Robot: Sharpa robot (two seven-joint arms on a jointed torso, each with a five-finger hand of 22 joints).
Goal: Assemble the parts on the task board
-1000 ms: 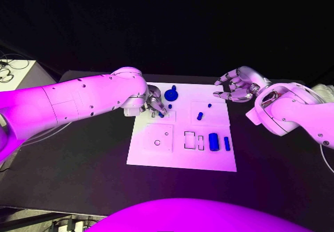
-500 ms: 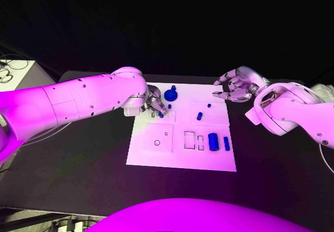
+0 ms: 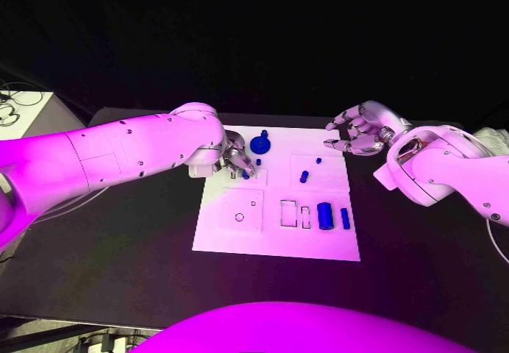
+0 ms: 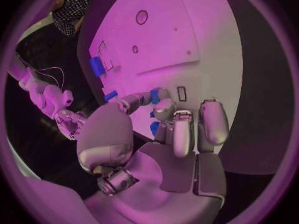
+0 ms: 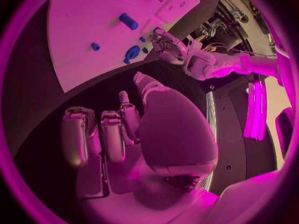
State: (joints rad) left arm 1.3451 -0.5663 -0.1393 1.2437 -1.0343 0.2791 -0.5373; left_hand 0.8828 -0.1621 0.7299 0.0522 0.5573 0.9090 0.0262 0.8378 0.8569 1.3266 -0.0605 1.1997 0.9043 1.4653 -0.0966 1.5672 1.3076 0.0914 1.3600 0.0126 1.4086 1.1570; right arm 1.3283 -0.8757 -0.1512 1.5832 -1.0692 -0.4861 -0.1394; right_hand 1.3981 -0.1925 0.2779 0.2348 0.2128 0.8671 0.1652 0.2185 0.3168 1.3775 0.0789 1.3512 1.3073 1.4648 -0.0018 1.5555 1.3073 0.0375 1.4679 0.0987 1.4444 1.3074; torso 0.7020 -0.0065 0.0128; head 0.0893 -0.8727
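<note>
Two robot hands | left robot hand [image 3: 235, 156] pinches small blue part [image 3: 245, 174] over task board [image 3: 278, 243], far-left zone | right robot hand [image 3: 360, 129] released, fingers loosely curled, off board's far corner | risk: part tilts, misses slot, slips from fingertips.

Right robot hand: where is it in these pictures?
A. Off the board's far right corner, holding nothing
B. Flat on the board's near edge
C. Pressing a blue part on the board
A: the right robot hand hovers beside the task board, fingers curled and empty.
</note>
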